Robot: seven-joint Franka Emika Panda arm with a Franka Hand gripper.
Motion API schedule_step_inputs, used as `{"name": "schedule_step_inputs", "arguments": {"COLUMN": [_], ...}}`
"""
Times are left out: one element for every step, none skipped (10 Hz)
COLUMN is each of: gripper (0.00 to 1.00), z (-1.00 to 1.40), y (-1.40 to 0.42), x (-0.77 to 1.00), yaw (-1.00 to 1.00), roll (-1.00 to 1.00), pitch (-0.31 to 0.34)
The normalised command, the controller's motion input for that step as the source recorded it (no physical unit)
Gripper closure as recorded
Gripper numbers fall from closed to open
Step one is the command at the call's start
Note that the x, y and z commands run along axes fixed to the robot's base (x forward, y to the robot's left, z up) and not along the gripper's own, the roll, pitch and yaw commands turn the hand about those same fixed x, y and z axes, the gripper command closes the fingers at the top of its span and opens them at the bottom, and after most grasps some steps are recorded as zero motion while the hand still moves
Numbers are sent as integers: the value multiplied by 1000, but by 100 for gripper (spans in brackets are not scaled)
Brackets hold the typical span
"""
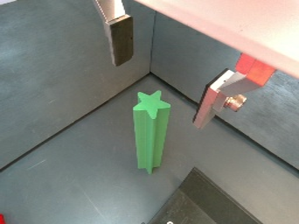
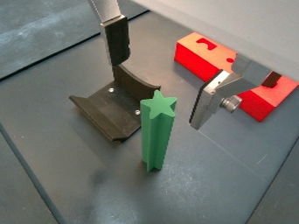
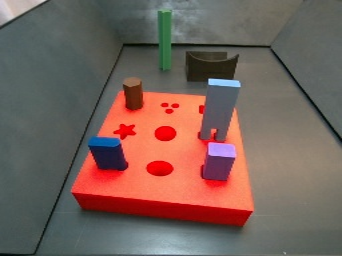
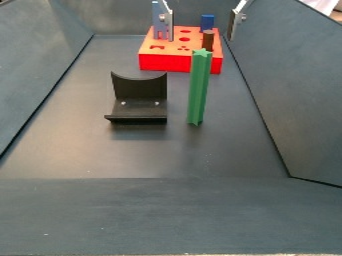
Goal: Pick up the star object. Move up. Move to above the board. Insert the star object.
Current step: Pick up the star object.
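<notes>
Your hand [image 1: 162,72] hangs spread above the tall green star post [image 1: 149,133], probably stiff, light, tippy: pinch its top

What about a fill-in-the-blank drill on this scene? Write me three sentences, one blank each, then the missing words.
1. The green star object stands ____ on the floor.
2. In both wrist views the gripper is above the star object with its jaws ____.
3. On the red board, the star-shaped hole is ____.

Missing words: upright; open; empty
</notes>
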Motion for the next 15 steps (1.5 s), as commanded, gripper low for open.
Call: {"name": "schedule_step_inputs", "arguments": {"gripper": [0, 0, 0, 0, 0, 0, 0, 0, 0, 100, 100, 100, 100, 100, 100], "z": [0, -306, -623, -623, -640, -534, -100, -409, -306, 0, 0, 0, 0, 0, 0], "y": [0, -117, 0, 0, 0, 0, 0, 0, 0, 0, 0, 0, 0, 0, 0], "x": [-251, 6, 131, 0, 0, 54, 0, 0, 0, 0, 0, 0, 0, 0, 0], "yaw": [-74, 40, 943, 1000, 1000, 903, 0, 0, 0, 0, 0, 0, 0, 0, 0], "roll": [0, 0, 0, 0, 0, 0, -30, 0, 0, 0, 0, 0, 0, 0, 0], "pitch": [-99, -16, 0, 0, 0, 0, -17, -17, -20, 0, 0, 0, 0, 0, 0]}}
